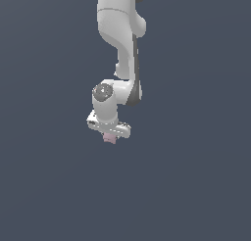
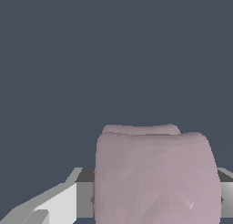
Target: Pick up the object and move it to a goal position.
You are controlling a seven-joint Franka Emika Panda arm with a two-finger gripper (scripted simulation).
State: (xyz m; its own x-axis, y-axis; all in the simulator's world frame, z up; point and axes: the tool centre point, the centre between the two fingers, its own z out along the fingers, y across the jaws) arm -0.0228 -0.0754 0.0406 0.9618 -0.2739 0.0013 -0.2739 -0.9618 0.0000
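- Pink lump point(image 2: 154, 177), the object, sits right between the gripper's point(image 1: 110, 135) fingers point(image 2: 84, 198)
- gripper looks clamped on it, fingers touching both sides
- lump pokes out just below the white hand

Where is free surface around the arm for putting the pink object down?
The grey surface lies bare on both sides of the arm and beyond the pink object. The only crowded spot is under the gripper itself.

Apparently a bare simulated scene: featureless slate-grey backdrop point(image 1: 196, 186) throughout.
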